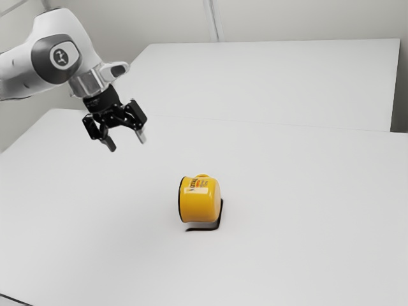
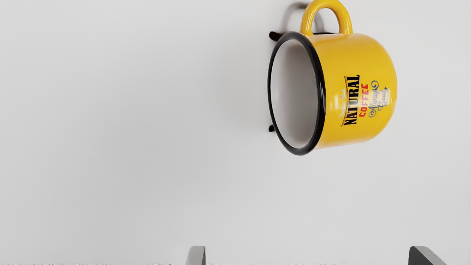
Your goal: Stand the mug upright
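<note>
The mug [image 1: 201, 201] lies on its side on the table [image 1: 287, 255], below the gripper [image 1: 127, 144] and well apart from it, handle [image 2: 326, 3] on the far side. The gripper stands spread, holding nothing. Risks: off-centre closing could roll the round body; a shallow pinch on the rim [image 2: 321, 92] could slip during turning.

mug [image 1: 201, 203] | yellow, black rim, white inside | tipped on its side | on table [image 1: 287, 255]
</note>
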You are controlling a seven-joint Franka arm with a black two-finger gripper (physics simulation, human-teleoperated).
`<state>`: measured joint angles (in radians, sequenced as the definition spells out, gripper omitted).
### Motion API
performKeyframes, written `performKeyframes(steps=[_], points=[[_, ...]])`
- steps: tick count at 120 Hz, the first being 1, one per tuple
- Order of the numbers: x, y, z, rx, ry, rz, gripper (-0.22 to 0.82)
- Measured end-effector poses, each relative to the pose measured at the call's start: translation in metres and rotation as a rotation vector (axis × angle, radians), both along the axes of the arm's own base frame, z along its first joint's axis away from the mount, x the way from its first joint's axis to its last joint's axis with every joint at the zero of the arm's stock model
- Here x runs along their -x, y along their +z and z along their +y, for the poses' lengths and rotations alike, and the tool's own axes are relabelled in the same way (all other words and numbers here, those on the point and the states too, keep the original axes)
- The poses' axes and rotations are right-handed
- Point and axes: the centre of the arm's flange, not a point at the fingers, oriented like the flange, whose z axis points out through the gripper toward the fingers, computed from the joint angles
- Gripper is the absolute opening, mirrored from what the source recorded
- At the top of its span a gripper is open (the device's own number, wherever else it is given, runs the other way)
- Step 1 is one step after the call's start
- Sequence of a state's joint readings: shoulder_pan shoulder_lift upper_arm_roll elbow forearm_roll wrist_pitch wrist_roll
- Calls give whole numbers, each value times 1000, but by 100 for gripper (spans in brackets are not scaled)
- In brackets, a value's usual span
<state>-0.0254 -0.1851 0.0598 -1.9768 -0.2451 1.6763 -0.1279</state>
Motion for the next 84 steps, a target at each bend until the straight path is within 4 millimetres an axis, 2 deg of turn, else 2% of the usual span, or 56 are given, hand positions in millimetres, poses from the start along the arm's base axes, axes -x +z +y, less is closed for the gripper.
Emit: performKeyframes(steps=[30,66,84], points=[[1,-78,-6,149,53,37,60],[-6,-141,-3,349,46,-54,60],[-7,-163,4,441,27,-117,60]])
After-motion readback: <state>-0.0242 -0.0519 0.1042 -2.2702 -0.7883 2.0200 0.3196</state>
